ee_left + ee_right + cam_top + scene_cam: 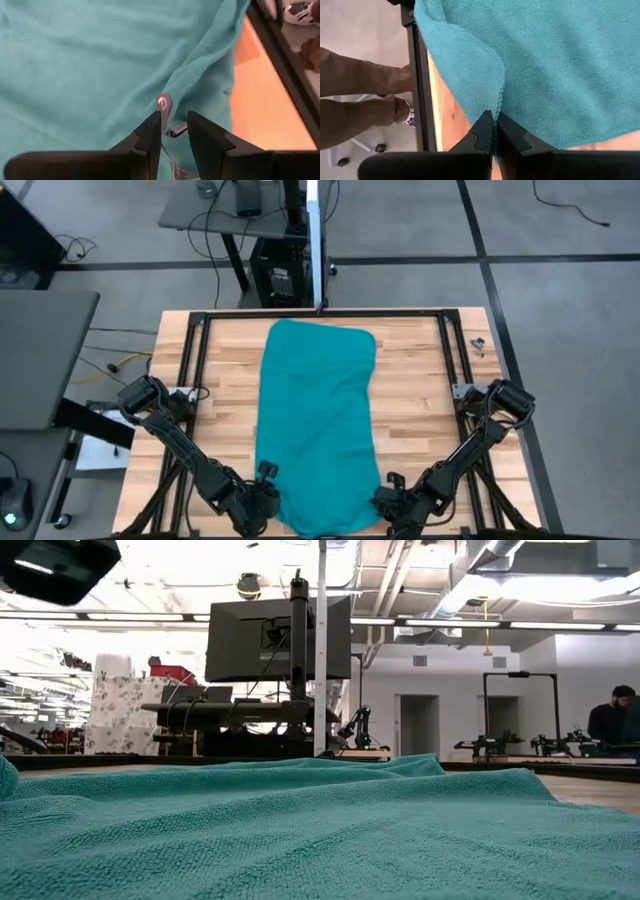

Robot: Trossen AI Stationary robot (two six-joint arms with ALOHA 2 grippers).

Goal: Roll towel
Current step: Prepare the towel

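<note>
The teal towel (318, 420) lies spread flat along the middle of the wooden table (420, 390), its long sides running from far to near. It fills the lower part of the low view (300, 830). My left gripper (262, 483) is at the towel's near left corner, its fingers (174, 125) close together on the cloth. My right gripper (388, 492) is at the near right corner, shut (495, 122) on the towel's edge. My left gripper has a raised ridge of cloth (175, 107) between its two fingers, near the towel's near left corner, beside a small white label (162, 103). The fingers slant down from the near left. The rest of the towel lies on the table. My right gripper pinches the towel's hemmed edge (498, 102) between its two fingertips, near the near right corner. The fingers slant down from the near right. The edge curls up off the wood there, and the rest of the towel lies flat.
A black frame rail (190, 380) runs around the tabletop. A small metal part (478, 345) lies at the far right. A person's legs in brown trousers (360, 100) stand just beyond the table's edge. Bare wood lies on both sides of the towel.
</note>
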